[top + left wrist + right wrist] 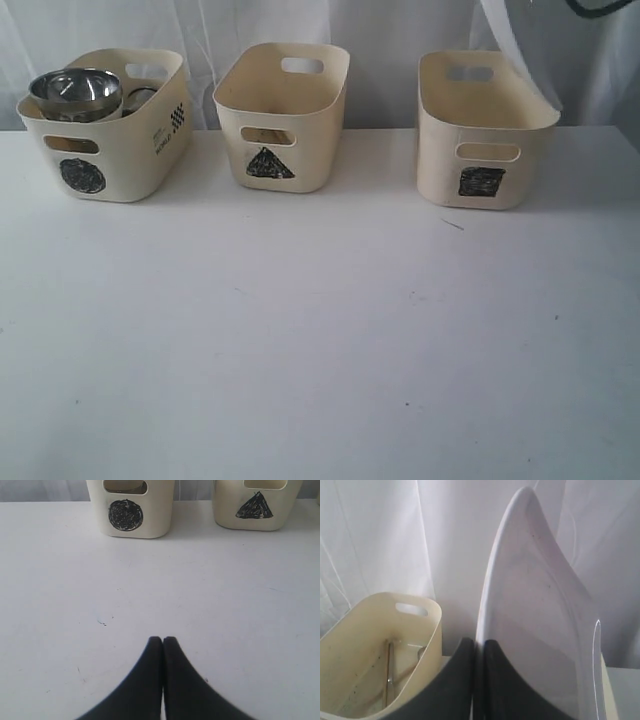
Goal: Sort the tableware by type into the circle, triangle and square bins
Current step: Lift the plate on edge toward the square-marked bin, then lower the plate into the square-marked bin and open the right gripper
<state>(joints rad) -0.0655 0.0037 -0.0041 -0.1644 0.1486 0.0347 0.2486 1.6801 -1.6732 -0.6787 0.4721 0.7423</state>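
The right gripper (479,646) is pinching the rim of the large white square plate (535,630), its two dark fingers pressing together on the edge, and it is holding the plate upright in the air in front of the white curtain (375,535). The plate is looking stiff, glazed and smooth, so it is probably slippery and brittle. It is also broad, so a hold at one edge is letting its weight lever against the fingers. A firm pinch low on the rim, with the plate kept near vertical, is likely suiting it best, and it is calling for a gentle lowering rather than a drop.

The left gripper (163,641) is hanging closed and empty over the bare surface (300,350), facing the circle bin (120,150) and the triangle bin (285,100).

Only the right wrist view is showing the grip on the plate. It is also looking down into the triangle bin, where slim utensils (389,670) are lying, though which is which I cannot tell. The exterior view is showing neither arm, but part of the plate is standing out there against the white curtain. It is, however, showing all three bins in a row, the square bin (485,140) at the right with the plate's edge showing above its rim, and the shiny steel bowl (75,90) and a steel cup (140,98) sitting in the circle bin.
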